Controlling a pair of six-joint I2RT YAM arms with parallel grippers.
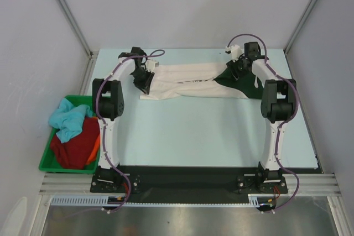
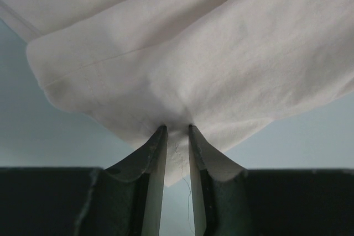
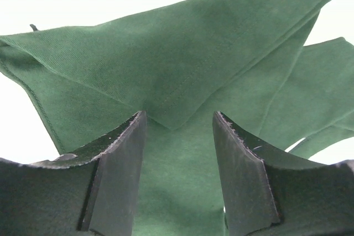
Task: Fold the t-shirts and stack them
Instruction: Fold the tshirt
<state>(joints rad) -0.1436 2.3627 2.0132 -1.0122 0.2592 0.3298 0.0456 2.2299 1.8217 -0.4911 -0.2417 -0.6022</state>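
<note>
Top view, cream t-shirt (image 1: 188, 87): lies crumpled in a long band across the far part of the table (image 1: 193, 131), between the two arms.
Top view, dark green t-shirt (image 1: 228, 78): only a dark wedge shows at the right end of the cream one, touching it. Which lies on top cannot be told from here.
Top view, left gripper (image 1: 145, 83): down at the left end of the cream band. Its jaws are too small to read here.
Top view, right gripper (image 1: 239, 70): over the green wedge, its jaws hidden by the wrist.
Top view, green bin (image 1: 52, 163): stands left of the table and holds a light blue shirt (image 1: 69, 119) on a dark red shirt (image 1: 74, 147), with an edge of an orange shirt (image 1: 95, 143) beside them.
Left wrist view, left gripper (image 2: 177, 131): fingers pressed nearly together, pinching a fold of the cream t-shirt (image 2: 193, 53), which bunches at the tips.
Right wrist view, right gripper (image 3: 178, 117): fingers spread wide. The dark green t-shirt (image 3: 182, 64) fills the view, and its cloth runs through the gap without being squeezed.
</note>
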